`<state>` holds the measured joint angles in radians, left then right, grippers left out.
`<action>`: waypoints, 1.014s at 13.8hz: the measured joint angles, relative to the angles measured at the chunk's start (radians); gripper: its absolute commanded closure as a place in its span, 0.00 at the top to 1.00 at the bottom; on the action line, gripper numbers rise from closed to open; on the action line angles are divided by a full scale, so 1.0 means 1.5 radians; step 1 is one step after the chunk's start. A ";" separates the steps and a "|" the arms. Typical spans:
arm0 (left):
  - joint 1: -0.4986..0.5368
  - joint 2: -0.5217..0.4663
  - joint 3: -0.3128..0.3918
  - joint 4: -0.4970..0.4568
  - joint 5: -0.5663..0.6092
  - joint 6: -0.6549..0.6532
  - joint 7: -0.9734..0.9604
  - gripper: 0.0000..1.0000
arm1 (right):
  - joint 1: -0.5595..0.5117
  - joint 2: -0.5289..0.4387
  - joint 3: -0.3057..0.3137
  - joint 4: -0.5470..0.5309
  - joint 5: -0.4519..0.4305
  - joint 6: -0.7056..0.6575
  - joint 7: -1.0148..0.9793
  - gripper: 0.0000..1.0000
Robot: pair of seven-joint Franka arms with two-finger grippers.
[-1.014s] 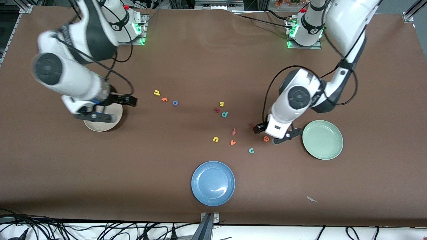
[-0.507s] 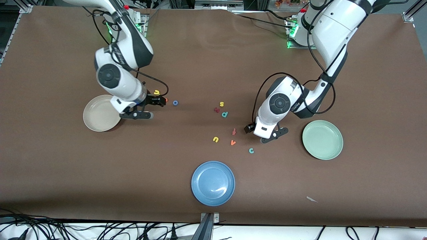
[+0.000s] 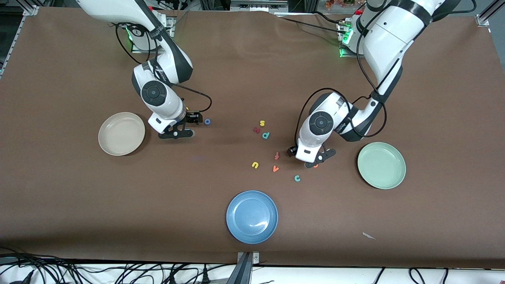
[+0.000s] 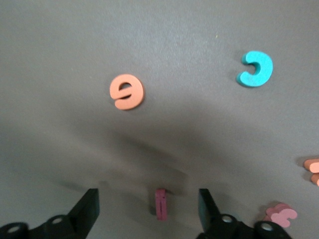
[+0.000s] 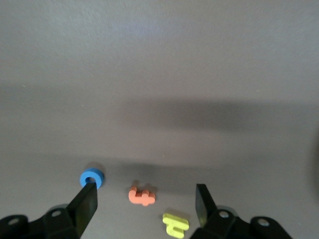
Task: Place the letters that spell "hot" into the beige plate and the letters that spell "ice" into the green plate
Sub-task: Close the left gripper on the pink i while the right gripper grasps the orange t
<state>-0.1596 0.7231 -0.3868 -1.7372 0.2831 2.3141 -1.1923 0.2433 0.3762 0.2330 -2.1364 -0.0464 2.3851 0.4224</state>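
Hovering low over the table, the left gripper (image 4: pixel 148 211) has its jaws spread wide with the dark red i (image 4: pixel 160 203) on the table between the fingers, untouched. The orange e (image 4: pixel 126 91) and teal c (image 4: pixel 255 68) lie nearby on the brown table (image 3: pixel 434 98), apart from each other. From the front, that gripper (image 3: pixel 303 154) sits between the loose letters and the green plate (image 3: pixel 396 179), which holds nothing.

The right gripper (image 5: pixel 144 209) is also low and wide apart, empty, with the orange t (image 5: pixel 141 195) and yellow h (image 5: pixel 175 224) on the table between its fingers and the blue o (image 5: pixel 91 178) just by one fingertip. From the front it (image 3: pixel 188 122) is beside the o (image 3: pixel 207 122), near the beige plate (image 3: pixel 106 146), which is bare too. A blue plate (image 3: pixel 236 232) sits nearest the camera.
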 measured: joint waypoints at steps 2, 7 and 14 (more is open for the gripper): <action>-0.009 0.010 0.000 0.008 0.000 0.001 -0.015 0.73 | 0.002 0.009 0.001 -0.012 0.000 0.014 0.003 0.78; -0.012 0.015 0.002 0.014 0.000 0.001 -0.026 0.49 | 0.019 0.017 0.009 -0.019 0.000 0.017 0.033 0.78; -0.010 0.015 0.003 0.016 0.000 0.001 -0.028 0.36 | 0.024 0.026 0.009 -0.064 0.000 0.080 0.034 0.72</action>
<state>-0.1750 0.7462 -0.3816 -1.7127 0.2831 2.3153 -1.2337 0.2793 0.4152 0.2463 -2.2317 -0.0467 2.5053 0.4732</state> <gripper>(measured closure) 0.595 0.233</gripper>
